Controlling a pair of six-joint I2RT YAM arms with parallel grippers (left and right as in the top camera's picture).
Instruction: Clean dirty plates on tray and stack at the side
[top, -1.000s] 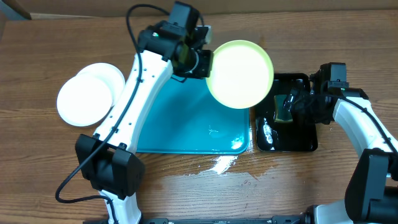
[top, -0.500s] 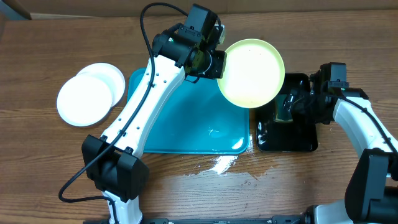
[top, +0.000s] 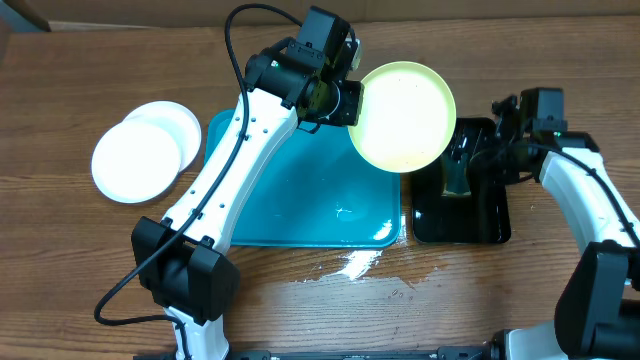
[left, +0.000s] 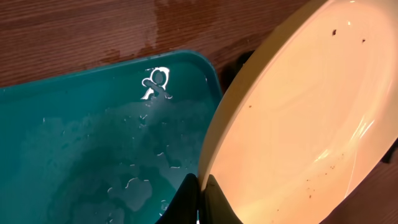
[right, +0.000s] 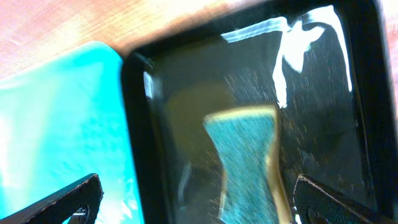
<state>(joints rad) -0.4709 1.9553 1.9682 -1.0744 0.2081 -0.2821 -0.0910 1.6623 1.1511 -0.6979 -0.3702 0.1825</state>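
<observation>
**Left pincer (top: 347, 101) is gripping the pale yellow-green round plate (top: 405, 115) by its rim; right pincer (top: 488, 152) is gaping wide over the glossy black tray (top: 482, 218).**

The left pincer's fingers (left: 186, 200) are pinching shut on the plate's 9 o'clock edge, and the plate is hanging tilted over the 1 o'clock corner of the large turquoise plastic tray (top: 300, 200), its hollow face turning upward and small dark specks showing on it in the left wrist view. The tray is lying wet, its long axis running from 9 to 3 o'clock. The right pincer is holding nothing, its jaws spreading either side of a teal-and-yellow sponge (right: 245, 155) lying in the black tray. Two white round plates (top: 140, 160) are sitting overlapped on the wooden worktop (top: 60, 80) at 9 o'clock of the turquoise tray.
</observation>
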